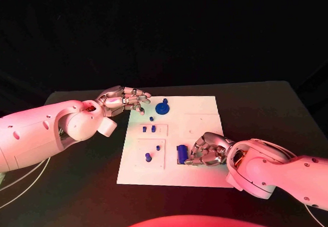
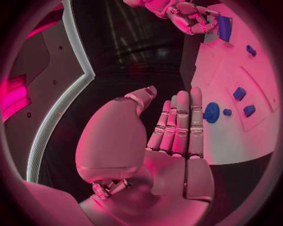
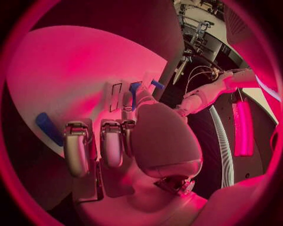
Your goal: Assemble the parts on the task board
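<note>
The white task board [image 1: 197, 142] lies mid-table. My left hand [image 1: 125, 100] hovers at the board's far left corner, fingers stretched out and palm bare [image 2: 177, 136]. Just beyond its fingertips stands a round blue part [image 1: 162, 108] [image 2: 211, 112]. Two small blue parts [image 1: 149, 128] sit in a recess, and two more [image 1: 149, 156] lie nearer the front. My right hand [image 1: 207, 149] hovers over the board's near right area with its fingers [image 3: 77, 146] curled in. A long blue part [image 1: 182, 154] [image 3: 47, 128] lies beside those fingers, apart from them.
The black table [image 1: 279, 109] surrounds the board, with bare room at the right and back. White cables [image 1: 15, 186] trail off the table's left edge. The board's right half holds pale recesses [image 1: 200, 123].
</note>
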Robot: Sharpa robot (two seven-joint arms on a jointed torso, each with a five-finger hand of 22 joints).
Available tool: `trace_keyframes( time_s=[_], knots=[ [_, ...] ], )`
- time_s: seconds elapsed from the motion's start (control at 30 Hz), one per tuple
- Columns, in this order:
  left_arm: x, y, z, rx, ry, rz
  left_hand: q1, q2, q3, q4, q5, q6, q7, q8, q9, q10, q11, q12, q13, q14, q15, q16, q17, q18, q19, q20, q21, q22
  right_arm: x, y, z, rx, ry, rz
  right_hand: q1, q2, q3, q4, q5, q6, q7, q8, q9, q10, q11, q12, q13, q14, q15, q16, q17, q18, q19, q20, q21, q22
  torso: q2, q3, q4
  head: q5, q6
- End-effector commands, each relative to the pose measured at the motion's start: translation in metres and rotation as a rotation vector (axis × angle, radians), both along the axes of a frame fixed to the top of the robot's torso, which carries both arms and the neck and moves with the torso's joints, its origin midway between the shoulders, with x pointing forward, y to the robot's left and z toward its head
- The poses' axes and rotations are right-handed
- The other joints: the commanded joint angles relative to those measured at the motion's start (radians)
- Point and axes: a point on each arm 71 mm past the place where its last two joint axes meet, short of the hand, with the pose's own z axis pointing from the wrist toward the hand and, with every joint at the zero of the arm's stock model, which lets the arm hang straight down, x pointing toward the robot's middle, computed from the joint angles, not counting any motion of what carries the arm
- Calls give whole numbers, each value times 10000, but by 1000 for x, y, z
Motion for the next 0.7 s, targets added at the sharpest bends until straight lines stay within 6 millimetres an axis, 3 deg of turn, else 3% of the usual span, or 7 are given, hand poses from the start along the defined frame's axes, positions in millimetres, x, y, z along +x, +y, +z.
trace_keyframes(
  time_s=[0.03, 0.1, 0.27, 0.37, 0.57, 0.7],
  knots=[
    [-1, -2, 1, -124, 30, -165, -11, 43, -74, -10, 14, -69, 17, 43, -15, -77, 5, 40, -8, -39, -3, -25, -8, 50, 63, -17, -36, -8, -2, 3, 0, -35, 21, 516, 25, -135, 61, 17, -80, -25, -36, 69, 17, 918, -63, 39, 2446, 957, -59, 37, 2315, -142, 1046, -79, 35, 2627, 3, 3, -1, -4, -6],
    [-1, -2, 0, -127, 28, -169, -11, 43, -74, -10, 14, -69, 17, 43, -15, -77, 5, 40, -8, -39, -3, -25, -8, 50, 63, -17, -36, -8, -3, 4, 0, 15, 70, 609, -3, -208, 52, 21, -118, -30, -31, 83, 23, 913, -58, 28, 2438, 954, -56, 32, 2304, -142, 1046, -79, 35, 2627, 4, 3, 0, -4, -11],
    [-1, -1, 0, -131, 26, -173, -10, 41, -88, -1, 14, -73, 18, 47, -17, -86, 7, 43, -10, -44, 0, -27, -9, 50, 67, -16, -47, -17, -6, 4, 1, 134, 97, 693, 0, -721, 46, 34, -382, -16, -11, 165, 53, 925, -44, 46, 2456, 959, -46, 41, 2327, -142, 1046, -78, 35, 2627, 5, 0, 2, -3, -30],
    [-1, -1, 0, -131, 25, -168, -10, 41, -88, -1, 14, -73, 18, 47, -17, -86, 7, 43, -10, -44, 0, -27, -9, 50, 67, -16, -47, -17, -7, 3, 2, 187, 90, 684, -61, -873, 38, 45, -386, 8, -11, 195, 66, 939, -44, 72, 2475, 962, -46, 46, 2340, -142, 1046, -80, 35, 2627, 5, 0, 4, 1, -34],
    [-1, 0, 0, -131, 30, -168, -15, 34, -105, 10, 12, -77, 19, 50, -19, -92, 8, 46, -10, -48, 2, -28, -10, 49, 70, -14, -58, -25, -7, -1, 3, 251, -19, 543, -94, -901, 46, 54, -384, 17, -11, 205, 69, 936, -43, 65, 2471, 961, -47, 45, 2337, -142, 1046, -81, 35, 2627, 2, -3, 2, -7, -46],
    [0, -1, 0, -130, 33, -169, -15, 34, -105, 10, 12, -77, 19, 50, -19, -92, 8, 46, -10, -48, 2, -28, -10, 49, 70, -14, -58, -25, -6, -2, 3, 261, -85, 440, -173, -804, 124, 62, -376, 21, -15, 212, 67, 942, -45, 75, 2479, 961, -47, 45, 2337, -142, 1046, -81, 35, 2627, 4, -4, 1, 5, -43]
  ],
)
